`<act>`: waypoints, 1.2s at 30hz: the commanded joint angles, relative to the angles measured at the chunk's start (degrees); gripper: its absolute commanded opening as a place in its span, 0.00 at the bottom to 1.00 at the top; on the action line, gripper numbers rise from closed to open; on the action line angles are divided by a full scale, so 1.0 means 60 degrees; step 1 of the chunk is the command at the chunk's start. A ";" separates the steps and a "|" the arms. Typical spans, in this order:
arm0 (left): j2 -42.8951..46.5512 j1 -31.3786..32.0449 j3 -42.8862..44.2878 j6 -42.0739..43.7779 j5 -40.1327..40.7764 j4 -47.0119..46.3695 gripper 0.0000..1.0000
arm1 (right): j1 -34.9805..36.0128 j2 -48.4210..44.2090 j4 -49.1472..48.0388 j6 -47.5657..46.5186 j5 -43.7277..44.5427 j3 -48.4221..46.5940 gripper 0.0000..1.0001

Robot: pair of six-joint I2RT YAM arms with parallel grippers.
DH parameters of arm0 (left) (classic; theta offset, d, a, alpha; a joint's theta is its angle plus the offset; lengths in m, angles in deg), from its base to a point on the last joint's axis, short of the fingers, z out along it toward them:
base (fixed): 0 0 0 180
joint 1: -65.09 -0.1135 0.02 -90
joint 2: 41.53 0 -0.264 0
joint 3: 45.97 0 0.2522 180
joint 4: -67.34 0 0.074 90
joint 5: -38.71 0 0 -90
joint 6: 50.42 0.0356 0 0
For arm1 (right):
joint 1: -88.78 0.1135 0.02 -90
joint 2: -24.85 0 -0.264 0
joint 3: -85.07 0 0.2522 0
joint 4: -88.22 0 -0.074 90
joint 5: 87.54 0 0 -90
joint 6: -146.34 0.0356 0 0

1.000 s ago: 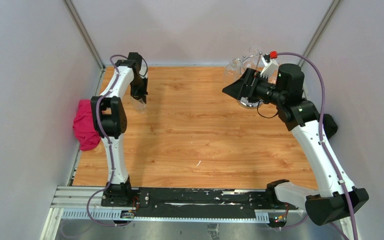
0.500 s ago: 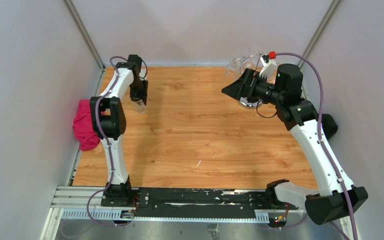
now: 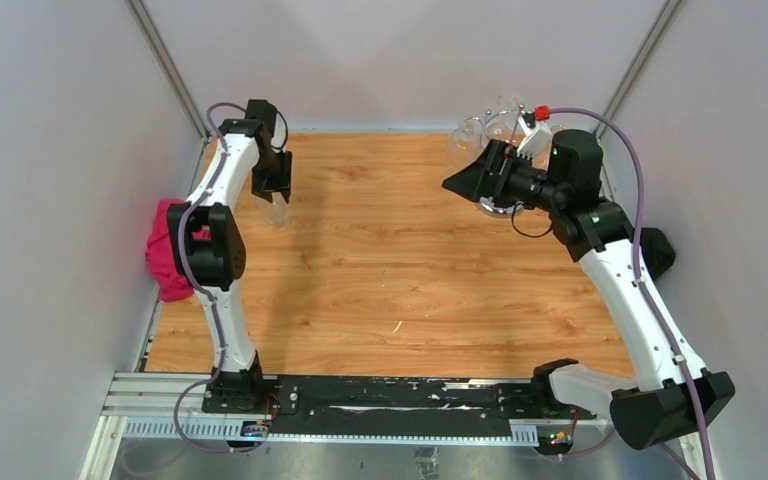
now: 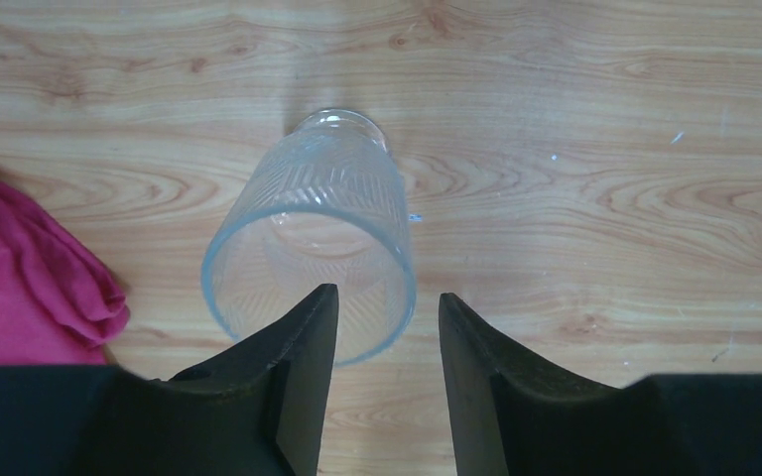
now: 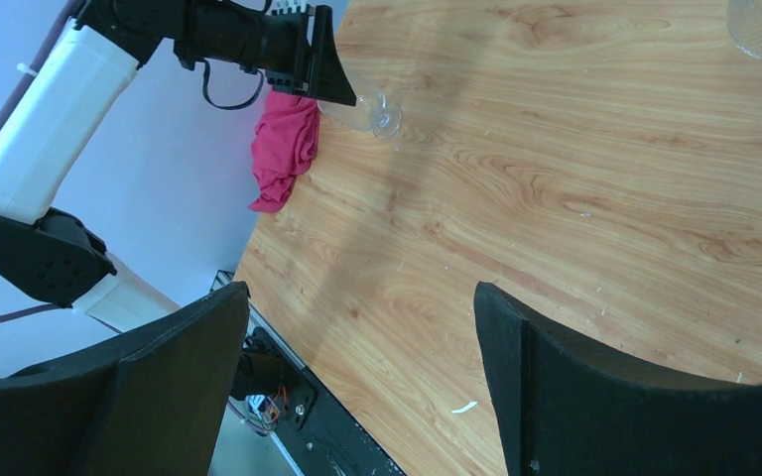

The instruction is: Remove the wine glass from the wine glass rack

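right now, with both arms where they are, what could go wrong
1. The left gripper hangs open just over the glass, and one of its fingers crosses the rim in the left wrist view. A sideways move could tip the glass toward the pink cloth.
2. The right gripper is open and empty close by the wine glass rack. The clear glasses on it are hard to see, so a misjudged reach may knock them.

lab cell: white panels point(image 3: 50, 120), aluminium rail point(image 3: 150, 392)
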 commanded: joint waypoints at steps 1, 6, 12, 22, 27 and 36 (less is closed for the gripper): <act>0.0729 -0.0037 0.0287 -0.0103 -0.0020 0.0113 0.48 | -0.0150 -0.0116 -0.0119 0.0064 -0.0124 0.0149 0.89; 0.1409 -0.0049 0.0562 -0.0261 -0.0356 0.0101 0.47 | -0.0152 -0.0134 -0.0112 0.0016 -0.0018 0.0176 0.89; 0.2707 0.0060 0.1732 -0.0798 -0.1721 -0.0071 0.46 | -0.0206 0.0054 -0.0105 -0.0080 0.0112 0.0291 0.89; 0.6177 0.1367 -0.1420 -0.4573 -0.6787 -0.8349 0.59 | -0.0936 0.0296 -0.0283 0.0041 0.0243 0.0227 0.88; 0.6796 0.2084 -0.3666 -0.7507 -0.8162 -1.3667 0.65 | -0.2247 0.0426 -0.0369 0.0265 -0.0347 0.0088 0.87; 0.6808 0.3286 -0.4641 -0.6755 -0.7565 -1.3691 0.71 | -0.4729 0.0653 -0.0944 0.0780 -0.1094 0.0288 0.87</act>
